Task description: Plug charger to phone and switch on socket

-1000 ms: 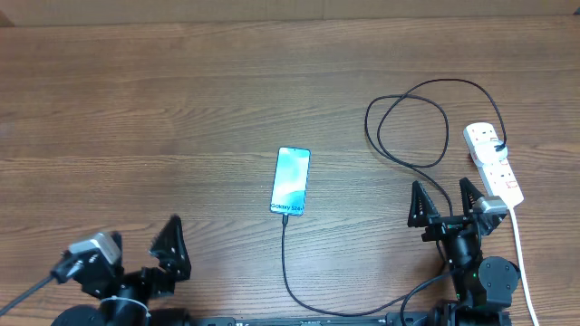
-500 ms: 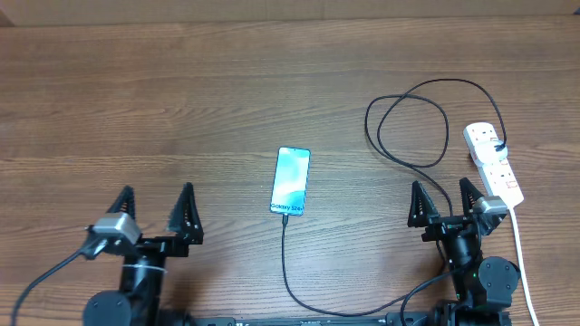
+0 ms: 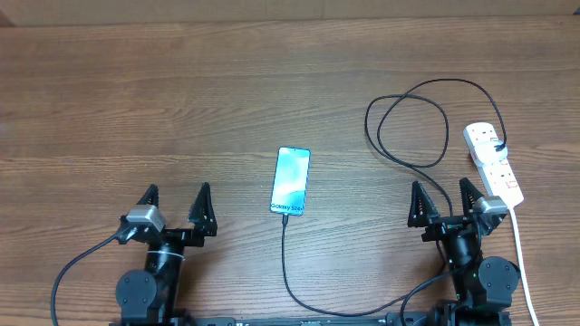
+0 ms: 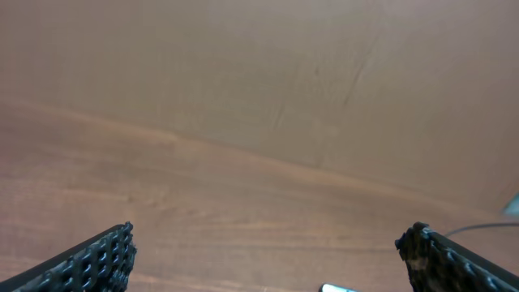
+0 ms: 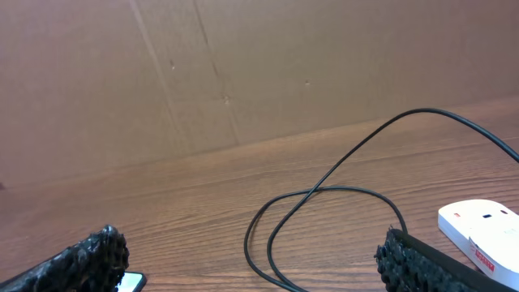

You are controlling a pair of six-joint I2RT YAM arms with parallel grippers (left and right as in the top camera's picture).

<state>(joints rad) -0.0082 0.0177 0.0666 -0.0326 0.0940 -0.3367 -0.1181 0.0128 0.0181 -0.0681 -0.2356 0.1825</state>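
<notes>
The phone (image 3: 291, 181) lies screen up at the table's middle, and the black charger cable (image 3: 285, 263) meets its near edge. The cable loops (image 3: 408, 118) at the right and runs to the white socket strip (image 3: 494, 163) at the far right. My left gripper (image 3: 176, 206) is open and empty near the front left, left of the phone. My right gripper (image 3: 441, 201) is open and empty near the front right, just left of the socket. The right wrist view shows the cable loop (image 5: 324, 203), a socket end (image 5: 482, 223) and a phone corner (image 5: 130, 281).
The socket's thick white cord (image 3: 521, 263) runs down the right edge toward the front. A brown cardboard wall (image 5: 243, 65) stands behind the wooden table (image 3: 136, 109). A phone corner (image 4: 336, 288) shows at the bottom of the left wrist view.
My left arm has swung right and forward from the front left corner, now pointing straight up the table with open fingers. The right arm, phone and cable have not moved.
</notes>
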